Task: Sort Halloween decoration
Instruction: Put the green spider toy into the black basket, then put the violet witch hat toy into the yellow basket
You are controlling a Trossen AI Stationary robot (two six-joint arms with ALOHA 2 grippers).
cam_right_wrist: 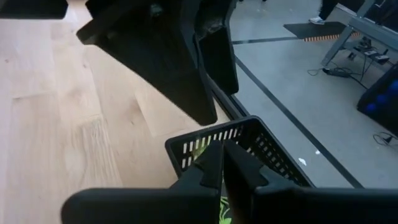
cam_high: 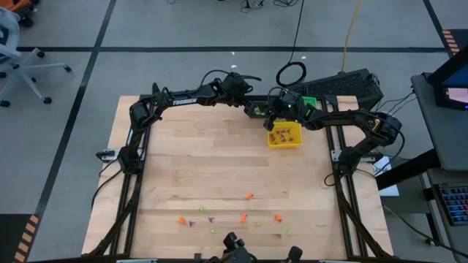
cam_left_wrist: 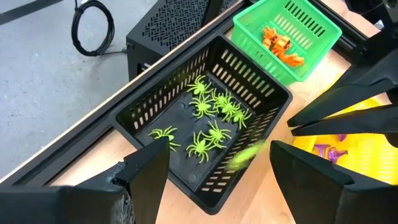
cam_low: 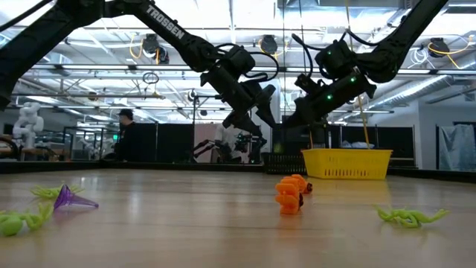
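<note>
hands are both sitting at the far edge of the table [cam_high: 183,175], over the bins. left hand [cam_left_wrist: 217,165] is hanging spread open above the black bin [cam_left_wrist: 155,102], which is holding light-green spiders [cam_left_wrist: 214,112]; a blurred green spider [cam_left_wrist: 245,155] is showing between its fingers, looking like it's dropping in, nothing gripped. right hand [cam_right_wrist: 222,163] is pinched shut with nothing visible between the fingers, hovering just beside the same black bin and next to the yellow bin [cam_high: 285,136]. green bin [cam_left_wrist: 286,37] is holding orange pieces, yellow bin is holding purple ones.

remaining trinkets [cam_high: 245,216] are lying scattered along the near edge of the table, well apart from both hands: orange, purple and light-green mixed, spread in a loose row running left to right. in the low view an orange piece [cam_low: 288,195] is sitting mid-table, a purple cone [cam_low: 71,199] is lying on its side, and a green spider [cam_low: 409,216] is off toward the other end.

key relation: everything left is straight back toward the near edge from the bins, so either arm is facing a full-table reach. scatter is centred slightly nearer the left arm's side; my guess is the open left hand goes next.
</note>
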